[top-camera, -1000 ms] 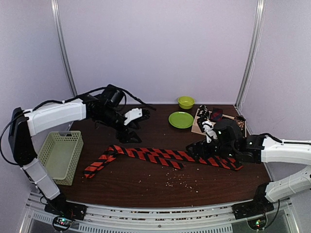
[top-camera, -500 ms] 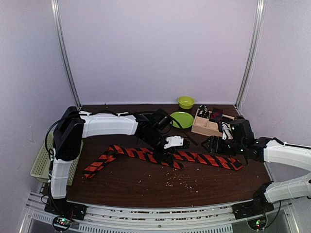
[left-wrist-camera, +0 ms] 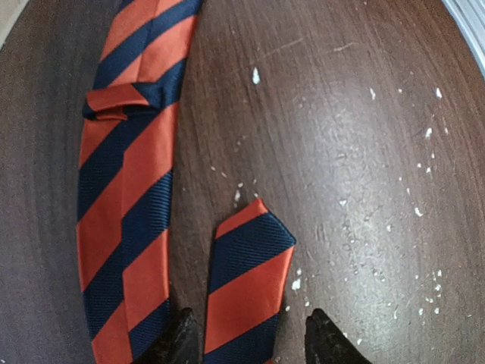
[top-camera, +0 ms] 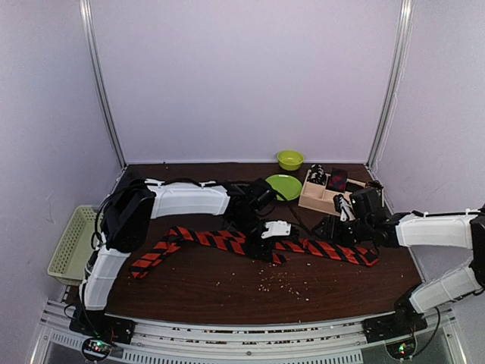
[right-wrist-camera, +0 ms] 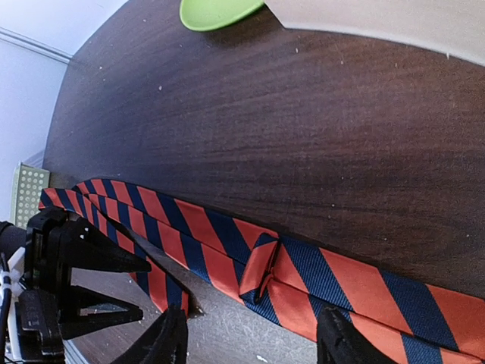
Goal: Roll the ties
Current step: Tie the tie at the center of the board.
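The striped tie (top-camera: pixel 220 240) is laid out flat across the middle of the table (top-camera: pixel 189 292), from near the left edge over to the right edge, probably so a roll can be started from one end. Its narrow tip (left-wrist-camera: pixel 246 277) lies just beside the wider band. The left gripper (left-wrist-camera: pixel 254 341) is about half open astride that tip, not closed on it yet. The right gripper (right-wrist-camera: pixel 254 341) is a little over half open and closing, held by the tie toward the right edge, nothing gripped. Plenty of bare wood can be seen along the near edge, crumbs (top-camera: pixel 282 284) aside. The far right corner is crowded by a plate (top-camera: pixel 282 186) and tray (top-camera: pixel 322 199).
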Controlling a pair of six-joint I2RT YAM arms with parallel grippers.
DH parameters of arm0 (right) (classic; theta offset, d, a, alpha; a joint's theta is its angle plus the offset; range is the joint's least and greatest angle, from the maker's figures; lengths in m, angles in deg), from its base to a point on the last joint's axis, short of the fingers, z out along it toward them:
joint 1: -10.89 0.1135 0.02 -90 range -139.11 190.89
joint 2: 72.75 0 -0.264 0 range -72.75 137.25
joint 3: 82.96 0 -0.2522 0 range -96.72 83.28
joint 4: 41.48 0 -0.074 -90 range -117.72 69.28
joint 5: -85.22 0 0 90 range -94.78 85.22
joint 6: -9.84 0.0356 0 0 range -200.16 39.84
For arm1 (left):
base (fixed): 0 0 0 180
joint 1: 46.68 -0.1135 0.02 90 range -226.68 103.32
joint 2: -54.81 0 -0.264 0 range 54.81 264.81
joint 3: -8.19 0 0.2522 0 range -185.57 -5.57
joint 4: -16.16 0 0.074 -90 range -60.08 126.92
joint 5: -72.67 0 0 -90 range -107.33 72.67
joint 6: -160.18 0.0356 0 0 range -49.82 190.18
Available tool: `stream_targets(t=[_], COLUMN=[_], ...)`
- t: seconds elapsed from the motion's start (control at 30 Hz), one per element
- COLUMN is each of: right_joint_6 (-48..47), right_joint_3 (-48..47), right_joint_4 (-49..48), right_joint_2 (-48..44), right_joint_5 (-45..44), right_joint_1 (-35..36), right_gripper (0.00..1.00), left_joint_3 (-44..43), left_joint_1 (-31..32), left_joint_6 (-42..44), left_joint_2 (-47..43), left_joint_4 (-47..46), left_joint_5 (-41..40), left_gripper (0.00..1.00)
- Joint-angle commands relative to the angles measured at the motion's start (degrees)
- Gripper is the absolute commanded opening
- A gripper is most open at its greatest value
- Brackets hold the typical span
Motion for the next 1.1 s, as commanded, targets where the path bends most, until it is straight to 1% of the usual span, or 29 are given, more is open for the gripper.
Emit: stream_targets(t=[0.0, 0.1, 0.23, 0.33, 0.4, 0.5, 0.57, 0.63, 0.8, 1.07], right_joint_6=[0.9, 1.1, -0.1, 0.2, 0.4, 0.6, 0.6, 0.7, 1.1, 1.8], right_joint_3=[-2.8, -4.5, -8.0, -8.7, -8.8, -8.7, -8.7, -8.7, -8.4, -6.7], right_joint_4=[-4.3, -5.5, -4.6, -4.9, -5.4, -5.8, -6.1, -6.6, -7.8, -9.9], right_joint_2=[4.9, 7.8, 11.3, 13.1, 13.9, 15.0, 15.8, 16.6, 18.3, 19.5], right_joint_5=[2.9, 3.4, 3.0, 2.8, 2.7, 2.8, 3.1, 3.7, 5.4, 7.2], right_joint_1=[-0.2, 0.2, 1.8, 2.2, 2.2, 2.2, 2.3, 2.4, 2.5, 4.7], right_gripper=[0.56, 0.53, 0.49, 0.48, 0.48, 0.47, 0.47, 0.48, 0.48, 0.44], left_joint_3=[-1.5, -1.0, 2.2, 4.3, 3.6, 1.1, -0.8, -0.8, 3.5, 20.9], left_joint_1=[0.2, 0.2, 0.1, -0.3, -1.3, -2.7, -3.3, -3.6, -5.2, -5.5], left_joint_6=[0.7, 0.4, -1.1, -4.6, -6.8, -8.1, -7.9, -7.1, -7.9, -11.9], left_joint_2=[2.1, 2.8, -0.7, -3.2, -2.7, 0.1, 2.0, 3.0, 2.2, -6.0], left_joint_4=[1.2, 1.8, -0.1, -4.1, -5.0, -2.7, 0.5, 2.9, 5.1, -0.9], left_joint_5=[0.2, -0.2, 1.2, 0.8, 0.6, 0.9, 1.9, 3.6, 6.4, 4.9], left_gripper=[0.5, 0.51, 0.55, 0.62, 0.66, 0.69, 0.69, 0.69, 0.66, 0.63])
